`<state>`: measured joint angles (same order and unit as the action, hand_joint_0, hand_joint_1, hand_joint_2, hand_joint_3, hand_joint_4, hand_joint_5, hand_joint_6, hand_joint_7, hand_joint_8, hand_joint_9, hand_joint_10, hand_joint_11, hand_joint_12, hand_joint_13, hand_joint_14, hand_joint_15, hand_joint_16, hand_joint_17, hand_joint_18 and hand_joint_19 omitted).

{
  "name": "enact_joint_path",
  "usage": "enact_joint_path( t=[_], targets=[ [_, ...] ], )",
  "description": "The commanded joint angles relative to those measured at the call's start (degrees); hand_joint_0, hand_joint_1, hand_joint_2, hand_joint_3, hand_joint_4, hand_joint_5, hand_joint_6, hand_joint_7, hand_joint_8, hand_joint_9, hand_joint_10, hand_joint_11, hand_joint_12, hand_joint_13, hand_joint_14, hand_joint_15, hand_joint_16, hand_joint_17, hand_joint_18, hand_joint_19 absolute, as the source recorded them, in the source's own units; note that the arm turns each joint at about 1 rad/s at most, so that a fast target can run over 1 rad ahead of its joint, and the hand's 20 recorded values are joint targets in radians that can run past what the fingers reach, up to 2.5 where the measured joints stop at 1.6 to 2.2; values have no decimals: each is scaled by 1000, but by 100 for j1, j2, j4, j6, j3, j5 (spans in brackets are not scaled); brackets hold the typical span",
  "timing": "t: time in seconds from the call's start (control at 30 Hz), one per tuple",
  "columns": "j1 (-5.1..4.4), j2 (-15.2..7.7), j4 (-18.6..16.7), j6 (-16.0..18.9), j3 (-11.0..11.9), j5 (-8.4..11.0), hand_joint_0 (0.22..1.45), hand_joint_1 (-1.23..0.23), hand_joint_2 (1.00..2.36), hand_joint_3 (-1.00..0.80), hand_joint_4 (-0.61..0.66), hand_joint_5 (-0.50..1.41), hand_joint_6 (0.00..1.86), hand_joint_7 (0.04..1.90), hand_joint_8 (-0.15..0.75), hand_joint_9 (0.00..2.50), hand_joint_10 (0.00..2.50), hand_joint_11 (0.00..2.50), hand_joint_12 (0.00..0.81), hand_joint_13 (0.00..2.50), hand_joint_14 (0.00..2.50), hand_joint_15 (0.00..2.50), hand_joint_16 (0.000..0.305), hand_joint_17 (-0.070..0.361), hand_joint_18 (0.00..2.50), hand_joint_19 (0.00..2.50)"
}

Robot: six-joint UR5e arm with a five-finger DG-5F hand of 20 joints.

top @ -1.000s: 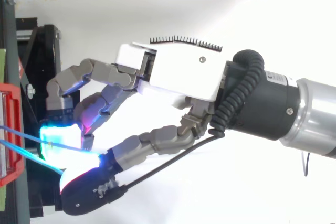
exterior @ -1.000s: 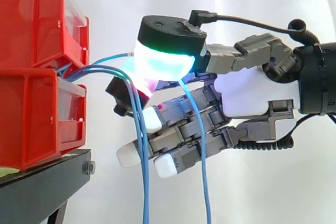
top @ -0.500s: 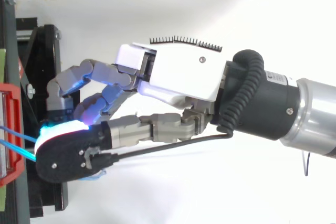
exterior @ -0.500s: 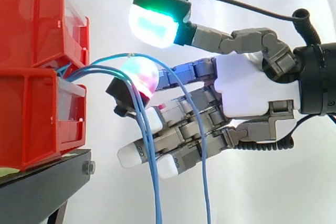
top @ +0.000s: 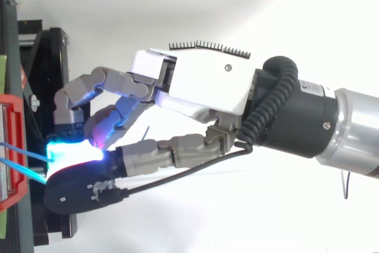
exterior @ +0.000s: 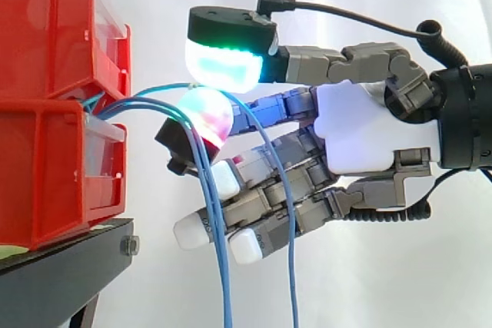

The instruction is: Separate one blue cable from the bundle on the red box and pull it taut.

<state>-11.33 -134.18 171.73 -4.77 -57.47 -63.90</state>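
Observation:
Two stacked red bins (exterior: 54, 167) stand at the left on a black stand (exterior: 69, 259). Several thin blue cables (exterior: 206, 190) come out between the bins, arch rightward and hang down in front of the hand (exterior: 361, 136). One lighter blue cable (exterior: 281, 167) runs apart from the rest. It passes over a magenta-glowing fingertip (exterior: 206, 113) and under the green-glowing thumb pad (exterior: 223, 67), which rests on it. The remaining fingers reach toward the bins below, half curled, behind the hanging strands. From above, the hand (top: 201, 87) comes in from the right and the cable (top: 21, 153) leads left to the bin edge (top: 15, 140).
A white curtain hangs behind everything. The black stand's frame (top: 41, 57) lies along the left edge of the top view, close to the fingertips. Open room lies to the right of the bins, around and below the arm.
A second ago the thumb pinched the cable against the fingertip. Half a second ago it lifted clear. Now it has come back down onto the cable, and the hanging strands have shifted slightly.

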Motion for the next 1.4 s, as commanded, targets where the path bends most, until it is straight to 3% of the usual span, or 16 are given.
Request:
enact_joint_path(
  t=[0.0, 0.33, 0.43, 0.47, 0.5, 0.6, 0.67, 0.73, 0.77, 0.8, 0.83, 0.87, 0.93, 1.23, 1.33, 1.37],
  targets=[
    [0, -3, 0, -7, -1, 0, 584, -746, 1016, -66, 126, -140, 888, 1239, 400, 1026, 14, 659, 445, 773, 9, 310, 54, 122, 837, 365],
    [-9, 6, 115, -7, -1, 18, 607, -773, 1011, 41, -78, -131, 922, 1206, 372, 1061, 12, 644, 442, 796, 11, 300, 55, 124, 867, 346],
    [-35, 41, 519, -103, -1, 18, 608, -776, 1009, 59, -91, -126, 923, 1206, 371, 1073, 13, 636, 447, 802, 9, 300, 56, 126, 882, 335],
    [-35, 49, 756, -138, -9, 18, 607, -775, 1009, 68, -93, -125, 924, 1204, 367, 1081, 11, 650, 447, 805, 9, 301, 56, 126, 885, 334],
    [-53, 146, 1248, -138, -9, 18, 607, -776, 1008, 71, -89, -124, 924, 1207, 367, 1084, 14, 648, 447, 806, 9, 300, 56, 127, 886, 340],
    [-53, 287, 1398, -130, -168, 26, 607, -776, 1006, 76, -88, -121, 924, 1209, 371, 1095, 13, 651, 452, 809, 9, 300, 57, 129, 897, 327],
    [-62, 463, 1372, -138, -484, 35, 608, -776, 1006, 76, -85, -120, 924, 1210, 372, 1095, 11, 651, 453, 811, 10, 309, 57, 129, 898, 330],
    [-71, 524, 1336, -138, -590, 35, 606, -774, 1005, 83, -83, -119, 924, 1209, 373, 1096, 11, 647, 454, 812, 9, 306, 58, 130, 899, 327],
    [-79, 691, 1108, -138, -871, 79, 606, -774, 1005, 83, -83, -118, 923, 1216, 375, 1096, 11, 648, 455, 812, 11, 308, 58, 130, 900, 327],
    [-79, 691, 1108, -138, -871, 79, 606, -774, 1005, 83, -84, -117, 923, 1211, 375, 1096, 11, 649, 456, 812, 9, 308, 58, 130, 900, 324],
    [-97, 832, 835, -156, -1126, 123, 605, -774, 1004, 88, -83, -117, 923, 1212, 376, 1096, 11, 649, 456, 813, 9, 311, 58, 130, 899, 326],
    [-97, 832, 835, -156, -1126, 123, 605, -775, 1004, 88, -82, -116, 922, 1227, 374, 1095, 11, 644, 456, 810, 9, 308, 58, 130, 900, 326],
    [-106, 1016, 580, -156, -1416, 141, 605, -775, 1003, 97, -84, -115, 921, 1233, 378, 1093, 11, 648, 458, 811, 9, 306, 58, 131, 899, 325],
    [-106, 1043, 519, -112, -1460, 123, 609, -780, 1001, 116, -95, -111, 923, 1237, 385, 1104, 13, 648, 458, 817, 9, 314, 58, 131, 902, 319],
    [-106, 1034, 370, -138, -1460, 123, 611, -782, 1000, 112, -90, -110, 923, 1240, 385, 1106, 13, 644, 460, 820, 9, 315, 58, 132, 905, 318],
    [-106, 1034, 97, -138, -1460, 123, 611, -782, 1000, 112, -90, -110, 923, 1241, 389, 1105, 11, 647, 460, 820, 11, 316, 59, 132, 905, 321]
  ],
)
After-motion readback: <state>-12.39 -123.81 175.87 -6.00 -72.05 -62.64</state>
